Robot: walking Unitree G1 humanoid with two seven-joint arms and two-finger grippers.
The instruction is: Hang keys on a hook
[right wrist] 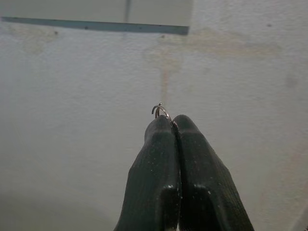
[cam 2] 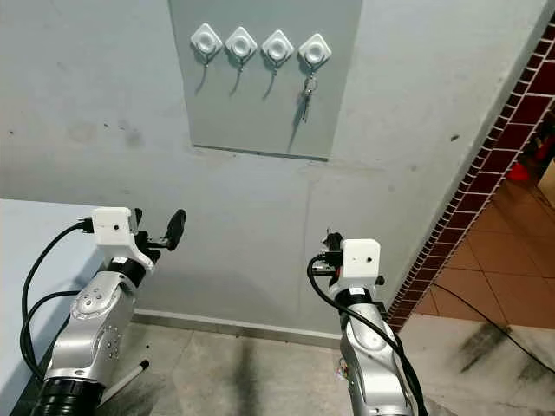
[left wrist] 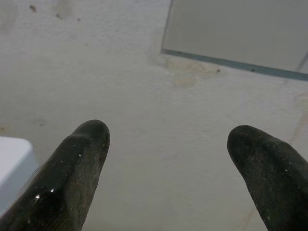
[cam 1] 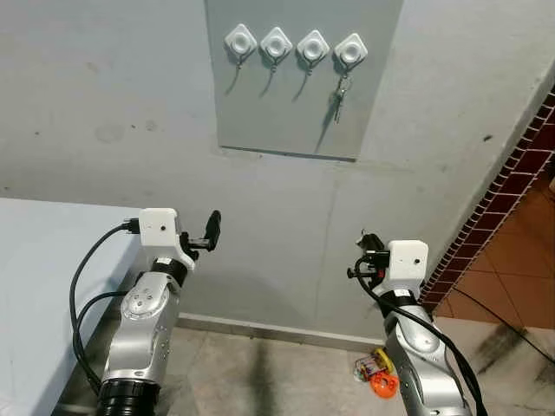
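The grey wall (cam 1: pixel 104 104) carries a pale rectangular panel (cam 1: pixel 295 121), and across the top of that panel runs a row of four white hooks (cam 1: pixel 296 45); a set of keys (cam 1: pixel 340 97) already hangs from the hook at the panel's right end, dangling straight down. Below the panel and off its left edge, the left gripper (left wrist: pixel 166 144) is raised with its fingers spread wide apart and nothing between them. Below the panel's right corner, the right gripper (right wrist: pixel 172 120) is clenched on a small metal key ring (right wrist: pixel 160 111), whose loop peeks out past the fingertips and points toward the wall, up at the panel's lower edge; whatever hangs from that ring is hidden, so its long axis cannot be told. On the floor under the panel's right side lies an orange-and-yellow object (cam 1: pixel 379 378), too small to name. By my reading, the step in hand is the carry up to the hooks: the next move calls for raising the right gripper toward one of the three free hooks and presenting the ring's opening squarely over its prong.
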